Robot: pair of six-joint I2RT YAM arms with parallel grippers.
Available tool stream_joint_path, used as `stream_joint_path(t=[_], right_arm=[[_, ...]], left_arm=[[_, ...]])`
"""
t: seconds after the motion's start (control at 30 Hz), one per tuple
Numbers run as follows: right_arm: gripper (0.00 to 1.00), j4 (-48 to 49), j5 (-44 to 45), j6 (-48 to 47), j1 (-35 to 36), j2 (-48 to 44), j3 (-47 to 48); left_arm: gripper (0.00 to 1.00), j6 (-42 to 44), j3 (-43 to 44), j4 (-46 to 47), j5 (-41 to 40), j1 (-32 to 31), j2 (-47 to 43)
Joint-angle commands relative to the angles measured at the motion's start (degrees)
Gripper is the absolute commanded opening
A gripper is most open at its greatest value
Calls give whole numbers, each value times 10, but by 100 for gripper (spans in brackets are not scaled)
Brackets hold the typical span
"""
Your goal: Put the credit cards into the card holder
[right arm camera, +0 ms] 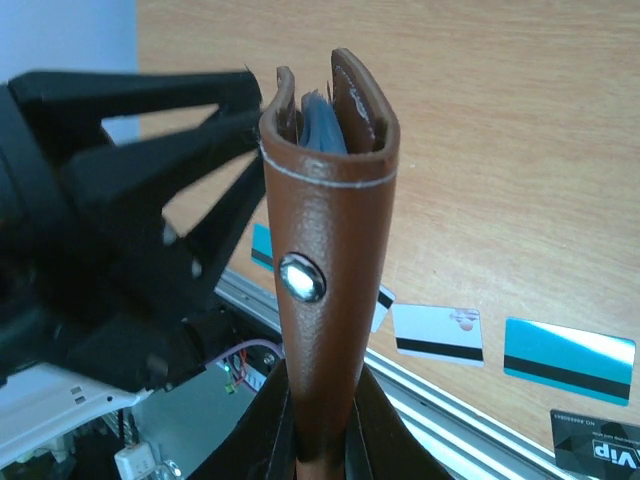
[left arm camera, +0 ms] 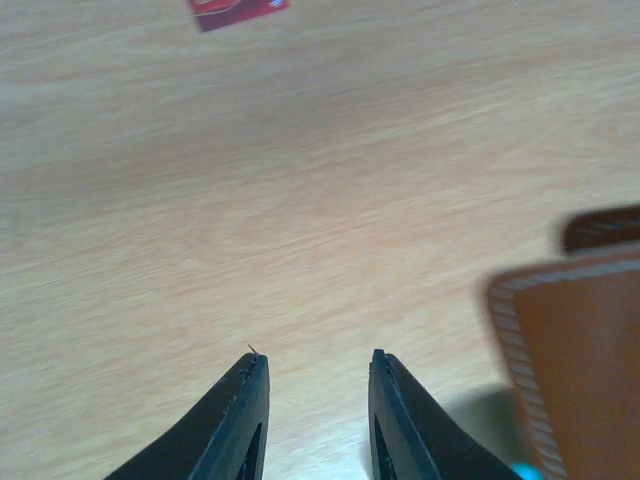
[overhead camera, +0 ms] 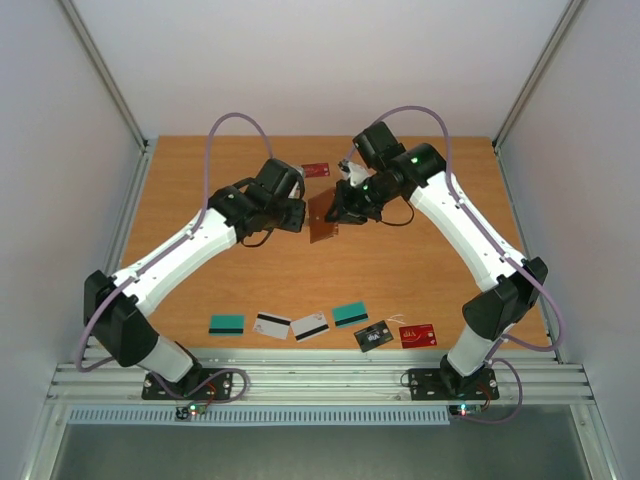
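Over the counter (overhead camera: 200, 190), the right end effector (right arm camera: 320, 430) is clamping the card holder (right arm camera: 325, 200) upright, mouth open. The left end effector (left arm camera: 312, 395), jaws apart and empty, is hovering beside the card holder. The red credit card (overhead camera: 315, 169) is lying just beyond the card holder, best pinched by one edge.

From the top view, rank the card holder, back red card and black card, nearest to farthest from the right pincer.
1. Card holder, held in the right pincer.
2. Back red card, just behind.
3. Black card, front edge.
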Motion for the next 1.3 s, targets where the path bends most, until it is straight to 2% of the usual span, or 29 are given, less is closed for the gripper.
stream_joint_path(t=[0.0,0.07,0.13,0.3,0.37,0.53,0.67,0.97,1.27], right_arm=[[1,-30,-3,-6,7,-18,16],[1,-38,6,-16,6,-15,15],[1,-48,17,-28,4,-11,17],[1,-47,2,-68,-16,-2,16],[1,-56,-7,-79,-26,11,33],[1,-86,-22,-102,-33,40,91],[1,-81,-25,-104,-33,41,78],[1,-50,-40,-66,-34,20,52],[1,-11,-82,-45,-34,-13,28]], left_arm=[[31,-2,-4,-39,-83,11,6],[35,-12,-11,-41,-65,25,-5],[39,-17,-31,-27,-11,48,-28],[53,-12,-120,72,233,112,-119],[63,-23,-156,112,307,125,-144],[69,-42,-160,139,397,128,-151],[73,-79,-179,201,421,128,-162],[74,-107,-165,206,370,128,-151],[69,-136,-155,244,406,128,-124]])
